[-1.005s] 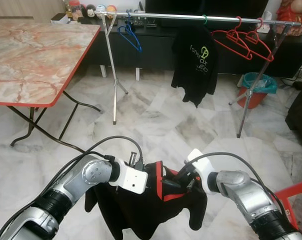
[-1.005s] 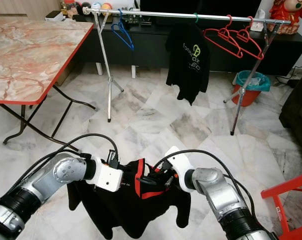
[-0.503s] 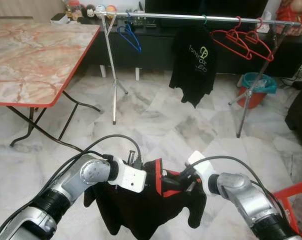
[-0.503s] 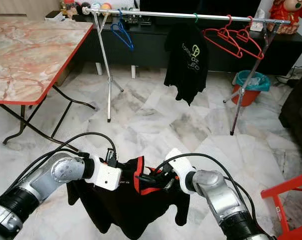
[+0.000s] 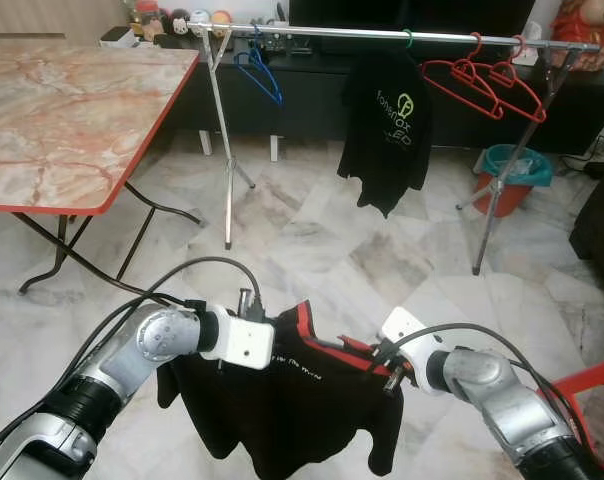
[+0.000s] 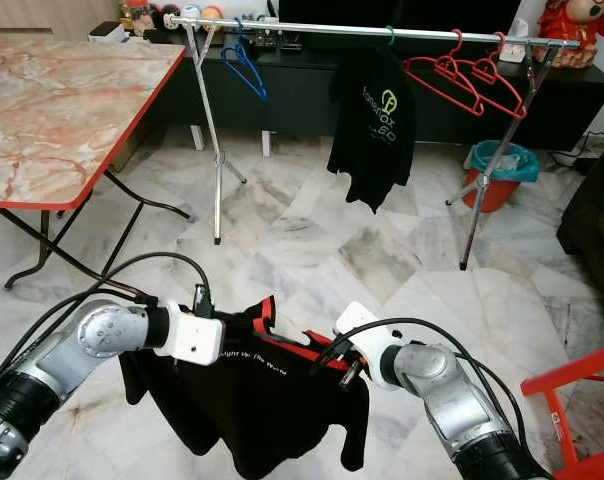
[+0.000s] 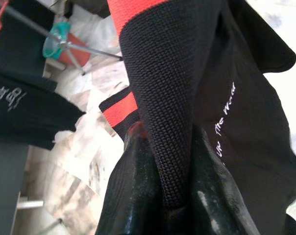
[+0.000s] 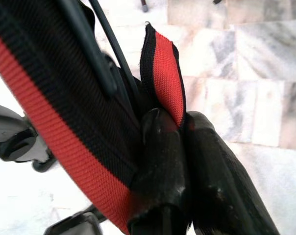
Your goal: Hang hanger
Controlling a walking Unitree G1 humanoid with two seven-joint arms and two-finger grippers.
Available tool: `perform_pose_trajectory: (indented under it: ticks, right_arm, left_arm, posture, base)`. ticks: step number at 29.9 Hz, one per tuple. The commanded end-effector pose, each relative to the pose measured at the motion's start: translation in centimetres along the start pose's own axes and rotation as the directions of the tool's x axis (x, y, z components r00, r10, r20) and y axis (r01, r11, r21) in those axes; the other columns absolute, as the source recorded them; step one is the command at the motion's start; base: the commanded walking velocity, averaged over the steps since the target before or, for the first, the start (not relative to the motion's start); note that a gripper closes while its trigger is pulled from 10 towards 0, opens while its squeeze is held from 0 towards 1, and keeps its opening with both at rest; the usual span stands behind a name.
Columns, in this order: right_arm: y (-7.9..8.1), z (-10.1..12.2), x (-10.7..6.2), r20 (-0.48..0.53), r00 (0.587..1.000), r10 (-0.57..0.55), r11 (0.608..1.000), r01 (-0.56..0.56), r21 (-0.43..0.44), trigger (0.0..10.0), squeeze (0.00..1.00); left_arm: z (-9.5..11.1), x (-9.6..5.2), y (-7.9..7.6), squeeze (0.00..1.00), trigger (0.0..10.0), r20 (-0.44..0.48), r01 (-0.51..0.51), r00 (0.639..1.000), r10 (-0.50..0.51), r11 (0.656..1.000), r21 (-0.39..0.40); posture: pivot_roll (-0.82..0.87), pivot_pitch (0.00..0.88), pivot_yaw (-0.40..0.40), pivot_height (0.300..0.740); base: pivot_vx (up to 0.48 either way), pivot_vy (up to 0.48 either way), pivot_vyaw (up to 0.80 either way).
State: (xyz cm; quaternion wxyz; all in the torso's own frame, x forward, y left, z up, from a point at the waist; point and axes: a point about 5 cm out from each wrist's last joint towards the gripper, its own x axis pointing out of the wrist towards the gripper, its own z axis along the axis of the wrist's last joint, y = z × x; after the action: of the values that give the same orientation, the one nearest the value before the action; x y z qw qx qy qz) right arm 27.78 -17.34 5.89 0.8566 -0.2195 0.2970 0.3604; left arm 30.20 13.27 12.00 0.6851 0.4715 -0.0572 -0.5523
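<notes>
Both grippers, left [image 7: 162, 196] and right [image 8: 180, 147], pinch the shirt [image 5: 292, 400] collar between closed fingers, stretching it wide, with a hanger already inside; rail [image 5: 382, 35] stands well apart

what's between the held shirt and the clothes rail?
Bare marble floor separates the black shirt, held by the left pincer and right pincer, from the rail, per the left eye view.

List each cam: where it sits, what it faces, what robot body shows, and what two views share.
Left eye: head, looking down-forward at the black shirt stretched between both silver arms, clothes rail beyond.
Right eye: stereo twin, same scene.
Left wrist: on the left arm, along the left end effector, fingers pinching black knit.
Right wrist: on the right arm, along the right end effector, clamping the red-trimmed collar.
Shared: the shirt and marble floor.
</notes>
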Motion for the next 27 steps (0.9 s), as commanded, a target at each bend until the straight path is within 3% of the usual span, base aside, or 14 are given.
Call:
perform_pose_trajectory:
  ticks: [1,4,6,7,10,15,19,22,27]
  right_arm:
    - [-0.3,-3.6,-0.9,-0.158,0.987,-0.027,0.999,0.031,0.028,0.0,0.00]
    - [-0.6,-3.5,-1.3,-0.153,0.987,-0.045,0.998,0.050,0.027,0.0,0.00]
    - [-0.6,-3.6,-1.5,-0.163,0.985,-0.049,0.999,0.051,0.009,0.0,0.00]
    - [-0.5,-3.9,-1.8,-0.180,0.983,-0.045,0.999,0.045,-0.003,0.0,0.00]
    - [-0.5,-4.3,-2.1,-0.185,0.982,-0.046,0.999,0.048,0.005,0.0,0.00]
    - [-1.1,-4.8,-2.7,-0.202,0.978,-0.056,0.998,0.056,-0.007,0.0,0.00]
    - [-2.4,-4.9,-3.2,-0.226,0.971,-0.073,0.997,0.066,-0.038,0.0,0.00]
    - [-2.8,-4.9,-3.6,-0.240,0.969,-0.064,0.997,0.051,-0.062,0.0,0.00]
    - [-3.0,-5.3,-4.7,-0.271,0.962,-0.019,0.995,-0.009,-0.102,0.0,0.00]
  left_arm:
    - [-1.4,-3.1,2.5,0.00,10.0,-0.063,-0.164,0.985,0.161,0.985,-0.045]
    - [-2.1,-3.8,3.1,0.00,10.0,-0.092,-0.224,0.972,0.216,0.971,-0.081]
    - [-2.2,-4.2,3.6,0.00,10.0,-0.079,-0.284,0.958,0.275,0.949,-0.141]
    - [-2.3,-4.7,4.3,0.00,10.0,-0.072,-0.343,0.939,0.335,0.918,-0.199]
    - [-2.3,-5.3,4.7,0.00,10.0,-0.047,-0.368,0.928,0.369,0.891,-0.268]
    - [-1.0,-5.2,3.6,0.00,10.0,0.070,-0.193,0.970,0.232,0.913,-0.360]
    - [0.8,-4.6,1.0,0.00,10.0,0.157,0.086,0.987,-0.040,0.950,-0.300]
    - [1.5,-4.9,1.0,0.00,10.0,0.188,0.136,0.979,-0.083,0.948,-0.288]
    - [1.9,-6.4,2.6,0.00,10.0,0.217,0.123,0.975,-0.054,0.940,-0.317]
  posture:
    - [0.00,0.071,-0.036,0.740]
    - [0.00,0.070,-0.036,0.740]
    - [0.00,0.070,-0.036,0.740]
    - [-0.01,0.070,-0.038,0.740]
    - [-0.01,0.072,-0.043,0.740]
    - [0.00,0.070,-0.045,0.740]
    - [0.00,0.068,-0.045,0.740]
    - [0.00,0.068,-0.045,0.740]
    - [0.00,0.064,-0.043,0.740]
  base:
    - [0.000,0.000,0.00]
    - [0.000,0.000,0.00]
    - [0.000,0.000,0.00]
    - [0.000,0.000,0.00]
    - [0.000,0.000,0.00]
    - [0.000,0.000,0.00]
    - [0.000,0.000,0.00]
    - [0.000,0.000,0.00]
    - [0.000,0.000,0.00]
